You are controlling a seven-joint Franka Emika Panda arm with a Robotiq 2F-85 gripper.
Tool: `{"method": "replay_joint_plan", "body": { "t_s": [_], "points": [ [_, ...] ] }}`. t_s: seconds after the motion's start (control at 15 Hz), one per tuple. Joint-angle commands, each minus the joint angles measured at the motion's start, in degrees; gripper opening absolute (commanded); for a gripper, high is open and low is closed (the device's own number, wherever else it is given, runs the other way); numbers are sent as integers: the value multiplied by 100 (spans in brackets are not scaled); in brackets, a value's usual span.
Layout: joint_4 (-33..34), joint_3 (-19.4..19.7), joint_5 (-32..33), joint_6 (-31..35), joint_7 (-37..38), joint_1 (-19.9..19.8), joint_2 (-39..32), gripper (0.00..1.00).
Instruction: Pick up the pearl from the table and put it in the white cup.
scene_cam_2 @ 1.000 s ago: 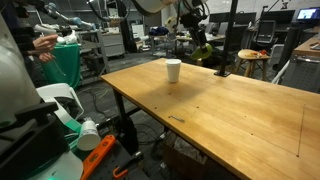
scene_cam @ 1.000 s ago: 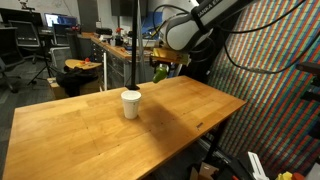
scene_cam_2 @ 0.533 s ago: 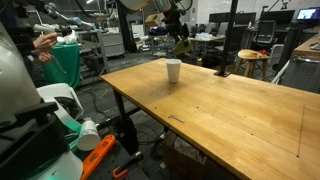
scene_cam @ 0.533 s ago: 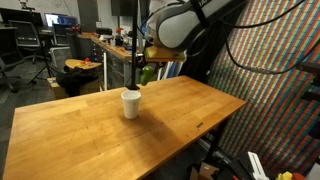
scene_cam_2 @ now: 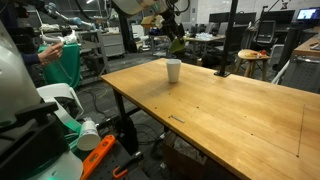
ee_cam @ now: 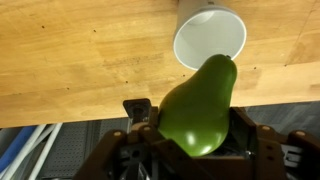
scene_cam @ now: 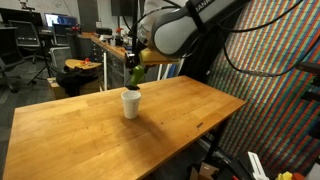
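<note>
Over 1 second the gripper [scene_cam: 136,69], carrying the pear [scene_cam: 135,77], has swung sideways and now hangs just above the cup [scene_cam: 131,104].

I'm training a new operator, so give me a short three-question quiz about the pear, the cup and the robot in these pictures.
1. True or false: the pear is already inside the cup.
2. Where does the cup stand? A. on the wooden table; B. on the floor; C. on a stool.
3. Fill in: the jaws are shut on the ____.

Key: 1. False, it is held in the air over the cup. 2. A. 3. Pear.
</note>
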State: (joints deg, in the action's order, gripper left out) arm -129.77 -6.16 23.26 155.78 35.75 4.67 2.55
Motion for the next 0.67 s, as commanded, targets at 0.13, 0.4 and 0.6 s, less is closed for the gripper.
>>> {"method": "replay_joint_plan", "body": {
  "t_s": [0.13,0.4,0.6],
  "points": [
    [11,-15,5,702,-347,11,-489,46],
    [-45,-34,63,1010,-455,3,-812,46],
    [-125,-15,83,1215,-396,-9,-912,95]
  ]
}}
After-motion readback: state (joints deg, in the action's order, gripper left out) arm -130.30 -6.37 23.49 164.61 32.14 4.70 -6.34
